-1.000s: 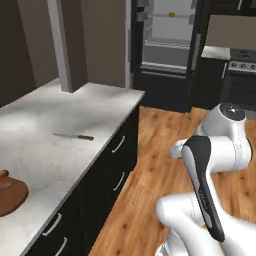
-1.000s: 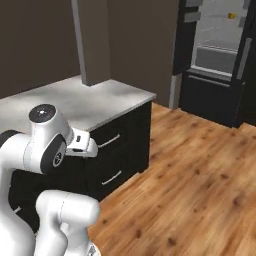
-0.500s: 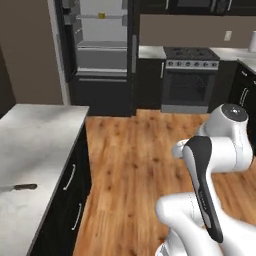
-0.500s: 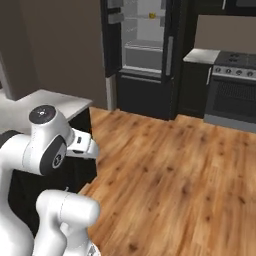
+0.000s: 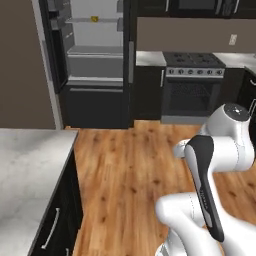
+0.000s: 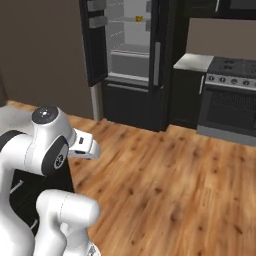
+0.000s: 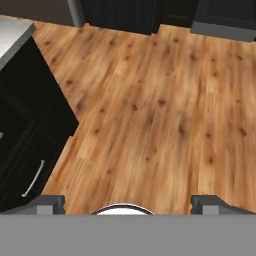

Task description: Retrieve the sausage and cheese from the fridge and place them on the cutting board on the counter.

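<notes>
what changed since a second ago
The base turned, so the whole view swung: the counter slid off to the left and the open fridge now sits ahead, beside a stove. Nothing was picked up or released. The arm kept its folded pose and the gripper stayed open and empty over the wood floor.

Arm folded, tool (image 7: 128,204) wide open

Fridge ahead across the floor, counter at near left.
The fridge (image 5: 95,60) is seen standing open at the far wall, with the cheese (image 5: 94,19) set on an upper shelf inside. The stove (image 5: 192,85) is placed to its right, a cabinet between them. The counter (image 5: 27,170) corner is located near left, wooden floor (image 5: 130,170) between it and the fridge.
</notes>
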